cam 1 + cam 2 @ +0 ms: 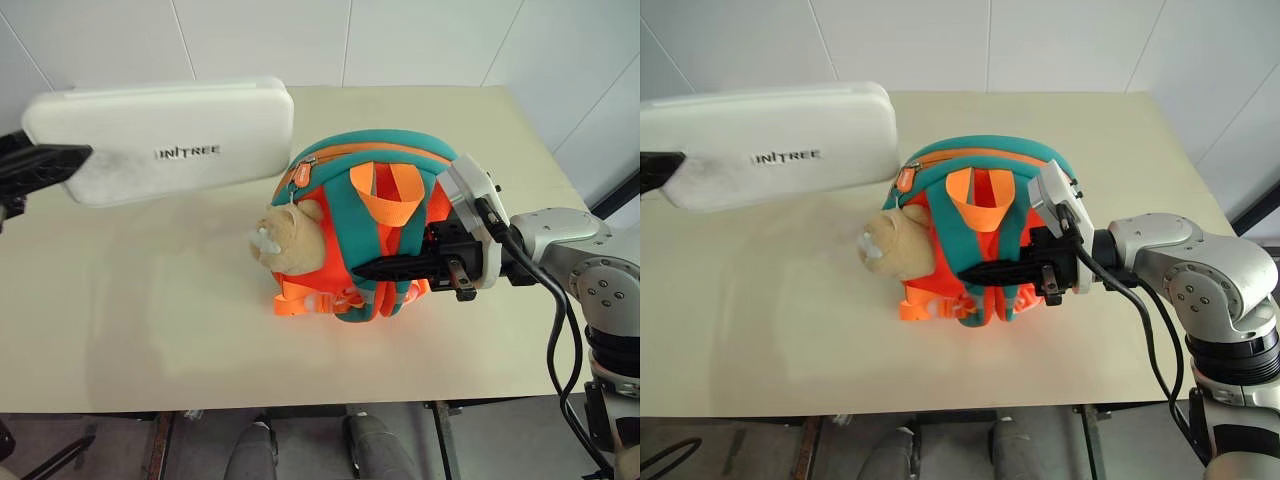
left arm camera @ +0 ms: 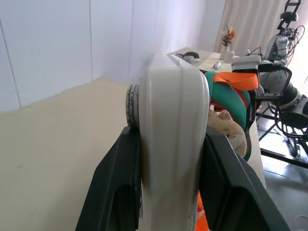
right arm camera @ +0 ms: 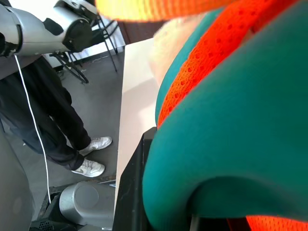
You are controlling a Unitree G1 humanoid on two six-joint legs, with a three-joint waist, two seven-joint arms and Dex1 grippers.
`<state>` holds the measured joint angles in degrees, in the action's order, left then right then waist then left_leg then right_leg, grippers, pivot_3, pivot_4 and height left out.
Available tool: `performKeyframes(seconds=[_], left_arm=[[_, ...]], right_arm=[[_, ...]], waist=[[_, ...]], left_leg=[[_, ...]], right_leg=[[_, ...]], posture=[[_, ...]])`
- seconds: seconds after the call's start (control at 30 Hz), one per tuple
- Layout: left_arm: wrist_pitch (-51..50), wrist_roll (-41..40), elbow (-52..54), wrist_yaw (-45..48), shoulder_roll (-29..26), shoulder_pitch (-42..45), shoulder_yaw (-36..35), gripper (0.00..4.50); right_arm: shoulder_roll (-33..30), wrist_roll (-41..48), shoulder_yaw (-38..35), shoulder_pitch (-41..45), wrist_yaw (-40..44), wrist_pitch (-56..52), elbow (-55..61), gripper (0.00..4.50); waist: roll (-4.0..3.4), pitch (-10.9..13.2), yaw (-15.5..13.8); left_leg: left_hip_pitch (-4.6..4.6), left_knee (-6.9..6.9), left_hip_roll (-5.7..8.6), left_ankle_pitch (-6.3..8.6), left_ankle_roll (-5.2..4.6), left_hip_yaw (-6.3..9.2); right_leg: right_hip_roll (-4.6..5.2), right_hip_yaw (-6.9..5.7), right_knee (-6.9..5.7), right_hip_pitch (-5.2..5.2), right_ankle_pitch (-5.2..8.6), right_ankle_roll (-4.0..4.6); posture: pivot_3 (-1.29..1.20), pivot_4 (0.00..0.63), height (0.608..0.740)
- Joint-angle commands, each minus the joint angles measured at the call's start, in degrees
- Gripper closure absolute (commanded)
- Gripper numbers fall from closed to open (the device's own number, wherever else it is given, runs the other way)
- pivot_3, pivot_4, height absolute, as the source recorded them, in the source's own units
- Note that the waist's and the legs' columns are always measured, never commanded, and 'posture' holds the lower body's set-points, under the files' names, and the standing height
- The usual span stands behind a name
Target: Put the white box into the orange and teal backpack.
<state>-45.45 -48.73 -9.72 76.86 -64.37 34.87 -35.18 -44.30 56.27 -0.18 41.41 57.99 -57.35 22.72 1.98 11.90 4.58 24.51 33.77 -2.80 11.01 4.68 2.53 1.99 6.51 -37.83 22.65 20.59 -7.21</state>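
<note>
My left gripper is shut on the left end of the white box and holds it in the air over the table's far left, lettering facing me. In the left wrist view the box's edge stands clamped between the two black fingers. The orange and teal backpack lies in the middle of the table, straps up, with its tan plush head pointing left. My right gripper reaches in from the right and is shut on the backpack's teal strap at its near side.
The tan table has its front edge close to me and its right edge past my right arm. A white wall runs behind it. A person's legs and white shoes stand beside the table, and another robot stands beyond it.
</note>
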Motion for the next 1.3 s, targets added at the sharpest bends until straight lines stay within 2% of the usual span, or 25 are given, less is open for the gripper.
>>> performKeyframes(seconds=[0.03, 0.17, 0.3, 0.57, 0.83, 1.07, 1.3], left_arm=[[-1.4, -2.5, 3.4, -0.9, -2.4, -1.1, -3.8, 3.28], [-6.1, -5.3, 9.6, -2.2, -2.9, -6.3, -8.5, 3.28], [-6.2, -5.0, 11.4, -2.4, -2.4, -10.5, -9.4, 3.28], [-2.1, -1.5, 9.5, 1.0, -4.9, -12.9, -4.4, 3.28], [5.8, 3.3, 1.8, 7.3, -8.1, 1.3, 11.2, 3.28], [8.8, 10.4, 1.2, 9.6, -3.1, 16.8, 27.1, 3.28], [7.9, 17.1, 2.3, 5.4, 2.8, 24.0, 35.2, 3.28]], right_arm=[[0.2, 0.7, -0.9, 0.1, 0.8, 0.9, 0.7, 4.50], [0.7, 0.2, -0.5, 0.7, 0.9, 0.9, -0.2, 4.50], [1.0, -0.8, -0.1, 1.3, 1.3, 1.3, -1.1, 4.50], [1.4, -2.8, 0.3, 1.8, 1.4, 2.3, -2.1, 4.50], [2.0, -4.0, 0.6, 1.4, 1.2, 3.0, -2.3, 4.50], [2.6, -5.3, 0.9, 1.3, 1.3, 4.0, -2.4, 4.50], [3.4, -5.5, 0.5, 1.1, 0.4, 3.9, -2.0, 4.50]], waist=[[0.00, 0.0, -0.1], [0.02, 0.0, 0.1], [0.02, 0.0, 0.0], [0.03, 0.0, 0.0], [0.03, 0.0, -0.3], [0.02, 0.0, -1.3], [0.02, 0.0, -1.3]], left_leg=[[0.00, 0.00, 0.00, 0.00, 0.00, 0.00], [0.00, 0.02, 0.00, 0.00, 0.00, 0.00], [-0.03, 0.01, -0.03, 0.01, 0.00, 0.00], [-0.05, 0.06, -0.02, 0.01, 0.00, -0.02], [-0.04, 0.03, -0.02, 0.01, 0.00, -0.04], [-0.02, 0.06, -0.02, 0.01, -0.01, -0.04], [0.00, 0.14, -0.11, 0.01, -0.01, 0.00]], right_leg=[[0.00, 0.00, 0.00, 0.00, 0.00, 0.00], [0.00, 0.01, 0.00, -0.01, 0.00, 0.00], [0.00, 0.01, -0.03, 0.00, 0.00, 0.01], [-0.01, 0.02, -0.01, -0.04, -0.01, 0.02], [-0.05, 0.01, 0.03, -0.04, -0.01, 0.03], [-0.12, 0.04, 0.02, -0.03, -0.01, 0.01], [-0.24, 0.07, -0.05, -0.03, -0.01, 0.00]], posture=[[0.00, 0.150, 0.740], [0.00, 0.150, 0.740], [0.00, 0.150, 0.740], [0.00, 0.150, 0.740], [0.00, 0.150, 0.740], [0.00, 0.150, 0.740], [0.00, 0.150, 0.740]])
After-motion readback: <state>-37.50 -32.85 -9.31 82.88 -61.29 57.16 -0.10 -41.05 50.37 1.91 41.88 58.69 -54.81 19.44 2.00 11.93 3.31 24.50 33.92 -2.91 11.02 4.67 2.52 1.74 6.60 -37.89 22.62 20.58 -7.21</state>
